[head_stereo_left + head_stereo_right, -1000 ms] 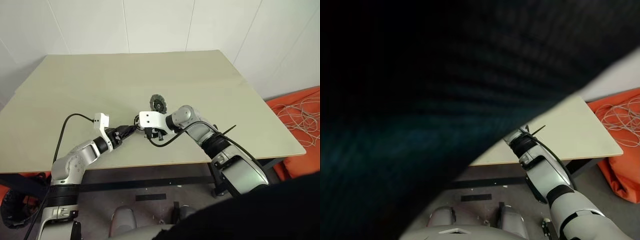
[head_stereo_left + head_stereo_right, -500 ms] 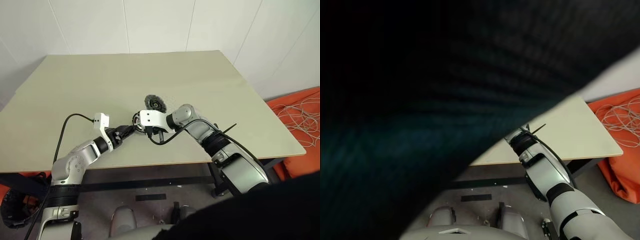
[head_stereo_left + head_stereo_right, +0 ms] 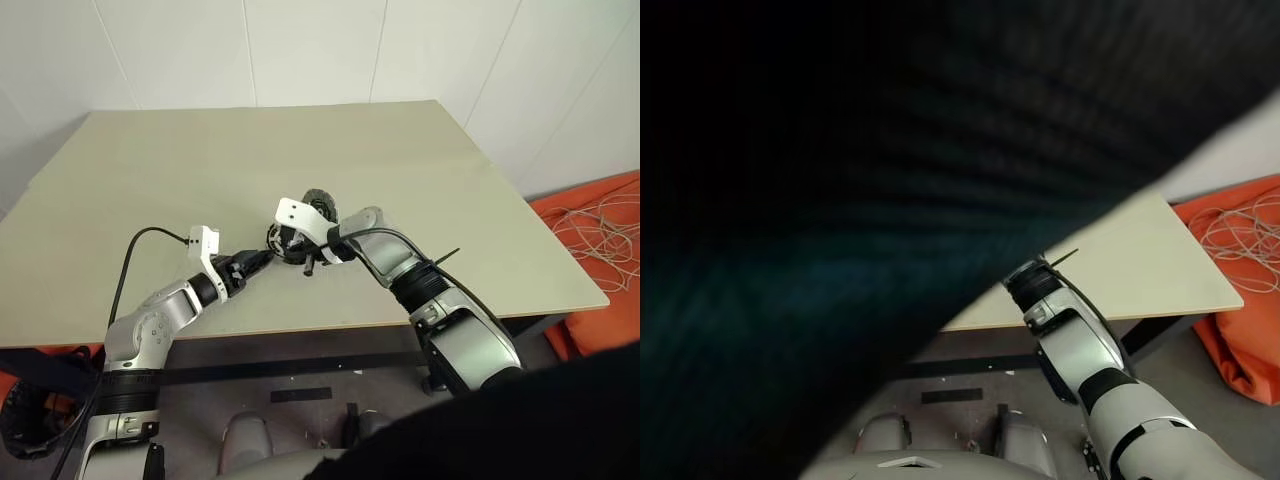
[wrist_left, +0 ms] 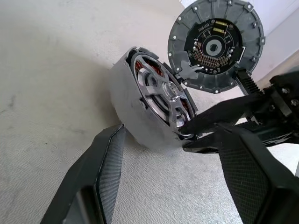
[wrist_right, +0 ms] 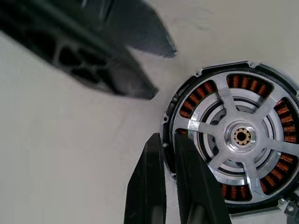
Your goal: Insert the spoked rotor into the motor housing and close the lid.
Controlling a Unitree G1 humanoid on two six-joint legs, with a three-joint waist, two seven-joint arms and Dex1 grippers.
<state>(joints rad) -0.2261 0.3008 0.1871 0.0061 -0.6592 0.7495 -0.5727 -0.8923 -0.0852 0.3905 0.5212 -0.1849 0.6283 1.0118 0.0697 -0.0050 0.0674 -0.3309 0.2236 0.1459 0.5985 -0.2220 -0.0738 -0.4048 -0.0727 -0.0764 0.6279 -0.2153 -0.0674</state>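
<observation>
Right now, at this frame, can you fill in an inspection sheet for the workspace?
Surface: pale table, bare around the work.
Job's things: spoked rotor seated in the motor housing, copper windings showing between its spokes; lid hinged open, standing up.
Clutter: nothing seen.
Grippers: left claw open, both fingers short of the housing; right claw shut, tips at the housing's rim.
Cables: black lead on the left arm; pale cable tangle on an orange cushion.
Surroundings: white panelled wall.

Silvery spoked rotor (image 5: 240, 137) seated in copper-wound motor housing (image 4: 126, 114), lying flat on the table, ribbed grey lid (image 4: 216, 44) open
</observation>
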